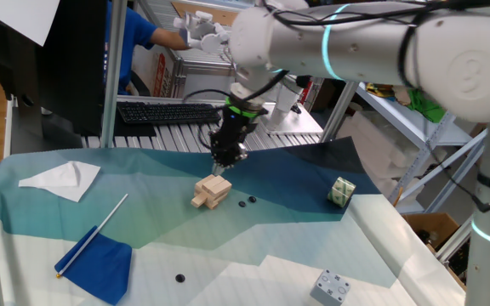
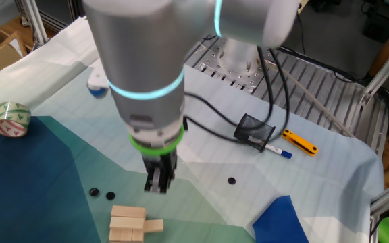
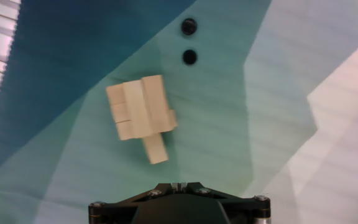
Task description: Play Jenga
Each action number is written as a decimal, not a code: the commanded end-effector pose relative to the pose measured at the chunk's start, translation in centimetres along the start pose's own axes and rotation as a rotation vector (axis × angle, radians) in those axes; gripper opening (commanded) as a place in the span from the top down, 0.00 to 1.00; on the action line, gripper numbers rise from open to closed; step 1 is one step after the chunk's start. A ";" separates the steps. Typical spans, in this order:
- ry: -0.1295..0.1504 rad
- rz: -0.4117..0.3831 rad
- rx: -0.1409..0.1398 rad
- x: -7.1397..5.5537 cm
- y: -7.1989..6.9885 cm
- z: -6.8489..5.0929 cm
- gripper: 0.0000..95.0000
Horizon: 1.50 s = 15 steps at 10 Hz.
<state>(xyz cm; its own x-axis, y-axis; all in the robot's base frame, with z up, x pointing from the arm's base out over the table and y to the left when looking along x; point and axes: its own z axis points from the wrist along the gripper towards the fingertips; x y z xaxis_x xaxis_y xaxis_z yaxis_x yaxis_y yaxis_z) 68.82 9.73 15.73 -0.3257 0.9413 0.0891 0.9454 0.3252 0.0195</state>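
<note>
1. Bright, even indoor light in all views; soft, faint shadows under the Jenga
2. Glowing cyan ring on the arm, slightly blown out
3. Near arm housing blurred, filling one fixed view
4. Hand view sharp, mild softness at edges

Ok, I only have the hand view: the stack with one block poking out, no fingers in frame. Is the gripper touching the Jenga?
Observer: No. The gripper hangs above the cloth, apart from the Jenga.
Operator: Anything else nearby that I can't see?
Observer: A green-and-white roll of tape sits off to one side, well apart from the stack.
Operator: Any more?
Observer: A grey metal block with holes lies near the table's edge, farther away.
</note>
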 end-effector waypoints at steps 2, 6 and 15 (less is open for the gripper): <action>0.007 -0.045 -0.008 -0.6 2.0 0.8 1.00; 0.000 -0.048 -0.020 -1.3 3.7 3.0 1.00; -0.010 -0.033 -0.051 -1.3 3.9 5.8 0.80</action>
<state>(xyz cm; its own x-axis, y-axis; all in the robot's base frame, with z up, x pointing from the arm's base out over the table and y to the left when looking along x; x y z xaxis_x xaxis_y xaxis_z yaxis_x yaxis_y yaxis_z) 73.19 10.45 9.59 -0.3564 0.9308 0.0813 0.9335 0.3512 0.0717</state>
